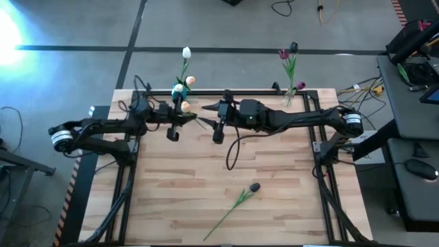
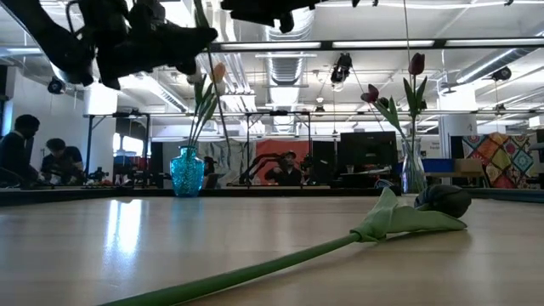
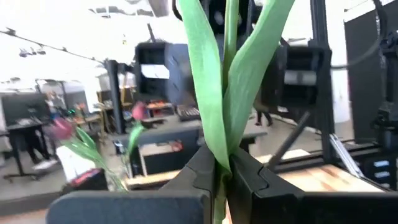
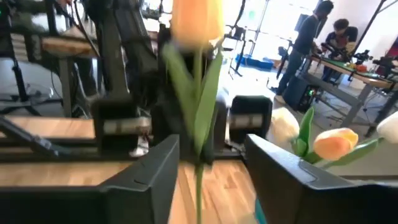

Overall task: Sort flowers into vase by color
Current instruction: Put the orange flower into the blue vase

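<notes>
Handover in mid-air, near the far edge of the table! The left gripper [image 3: 227, 168] has its fingers clamped tight on the green stem of a peach tulip [image 4: 196, 22], leaves fanning out just past the fingertips. The right gripper [image 4: 208, 162] faces it from the other side, jaws partly open and closing, the same stem running loose down the gap between them, touching neither finger as far as the right wrist view shows.

So the flower belongs to the left arm now. From above, the two grippers meet nearly tip to tip, with a peach head [image 1: 184, 106] just on the left arm's side. Whether that is the held bloom or one already in the vase is hard to call from overhead.

The key line-up: the stem's long axis stands roughly upright, head up, and the blue vase [image 2: 187, 172], already holding white and peach blooms, sits just beyond the left gripper toward the far-left edge. The left arm is plainly the nearer one, so a short carry and a straight drop along the stem looks like the play.

The clear vase [image 2: 413, 174] with dark purple tulips [image 1: 284, 53] stands far right. One dark tulip [image 1: 254, 186] lies flat on the near table, well apart, stem slanting toward the near-left.
</notes>
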Motion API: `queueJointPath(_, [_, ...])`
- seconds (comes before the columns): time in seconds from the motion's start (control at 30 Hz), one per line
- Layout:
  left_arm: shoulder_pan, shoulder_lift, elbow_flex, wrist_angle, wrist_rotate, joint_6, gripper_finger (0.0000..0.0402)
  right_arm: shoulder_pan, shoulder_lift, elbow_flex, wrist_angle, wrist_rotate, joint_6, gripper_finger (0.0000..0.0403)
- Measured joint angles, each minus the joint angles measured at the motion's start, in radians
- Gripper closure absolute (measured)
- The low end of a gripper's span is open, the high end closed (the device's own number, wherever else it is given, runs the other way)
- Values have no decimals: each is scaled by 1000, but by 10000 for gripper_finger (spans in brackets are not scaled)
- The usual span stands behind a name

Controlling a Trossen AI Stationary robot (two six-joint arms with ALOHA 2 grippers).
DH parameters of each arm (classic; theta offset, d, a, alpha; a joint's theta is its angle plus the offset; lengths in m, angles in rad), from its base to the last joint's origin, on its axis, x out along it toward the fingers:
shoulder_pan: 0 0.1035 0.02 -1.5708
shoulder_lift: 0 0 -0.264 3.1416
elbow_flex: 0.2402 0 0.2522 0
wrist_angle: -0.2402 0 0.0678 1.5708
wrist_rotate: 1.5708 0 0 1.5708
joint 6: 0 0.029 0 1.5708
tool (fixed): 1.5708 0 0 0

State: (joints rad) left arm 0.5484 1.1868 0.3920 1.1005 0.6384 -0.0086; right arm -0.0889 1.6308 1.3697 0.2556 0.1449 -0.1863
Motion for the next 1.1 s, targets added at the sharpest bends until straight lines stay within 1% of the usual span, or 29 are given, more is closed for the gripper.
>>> queueJointPath(0.07, [24,-52,2,-38,1,1,401,6,-7,-2,-33,19,-12,248])
queueJointPath(0.17, [63,-142,27,-143,9,25,401,14,-9,-5,-52,43,-30,301])
queueJointPath(0.3, [134,-262,101,-376,34,58,401,17,-10,-21,-57,45,-35,376])
queueJointPath(0.33, [154,-288,127,-445,34,69,401,17,-10,-27,-57,47,-38,384])
queueJointPath(0.47, [234,-365,229,-709,20,139,402,17,-10,-45,-58,62,-34,389])
queueJointPath(0.53, [271,-394,265,-793,4,165,401,17,-10,-52,-57,69,-33,391])
queueJointPath(0.6, [310,-421,290,-837,-5,181,401,17,-10,-58,-57,70,-32,392])
queueJointPath(0.77, [414,-478,301,-857,-13,183,401,17,-10,-63,-59,72,-31,392])
queueJointPath(0.87, [484,-478,301,-860,-47,181,401,17,-10,-63,-61,72,-33,392])
queueJointPath(0.97, [531,-432,301,-839,-51,171,401,17,-10,-63,-61,71,-40,392])
queueJointPath(1.1, [559,-323,299,-775,-46,164,401,17,-10,-63,-60,68,-50,392])
